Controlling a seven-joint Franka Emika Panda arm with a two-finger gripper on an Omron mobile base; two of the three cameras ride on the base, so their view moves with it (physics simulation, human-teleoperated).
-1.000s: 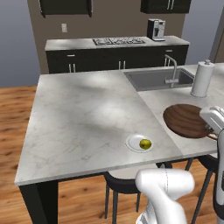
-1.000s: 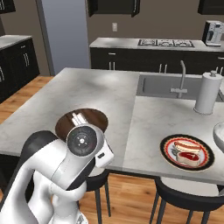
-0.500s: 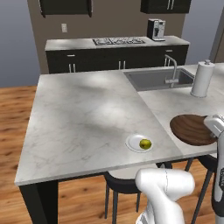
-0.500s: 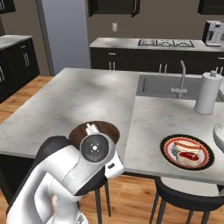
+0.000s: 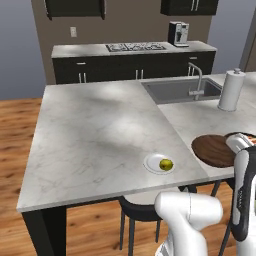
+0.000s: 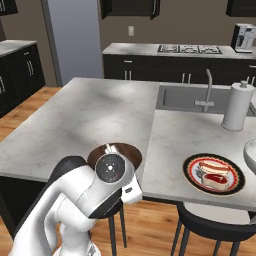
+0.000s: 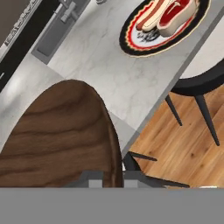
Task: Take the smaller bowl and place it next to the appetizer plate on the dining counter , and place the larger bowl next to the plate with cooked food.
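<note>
The jaws are pinched on the rim of the smaller bowl (image 7: 57,140), the wooden bowl spreading toward 10 o'clock in the hand view; the plate with cooked food (image 7: 164,24) lies at 1 o'clock there, well apart from it; in the left base view the smaller bowl (image 5: 215,149) sits over the table (image 5: 100,130) near its front edge, at 3 o'clock from the appetizer plate (image 5: 159,164); the larger bowl (image 6: 251,152) stands at 2 o'clock from the plate with cooked food (image 6: 214,173) in the right base view; a paper towel roll (image 6: 237,106) stands beside the sink (image 6: 185,97).
</note>
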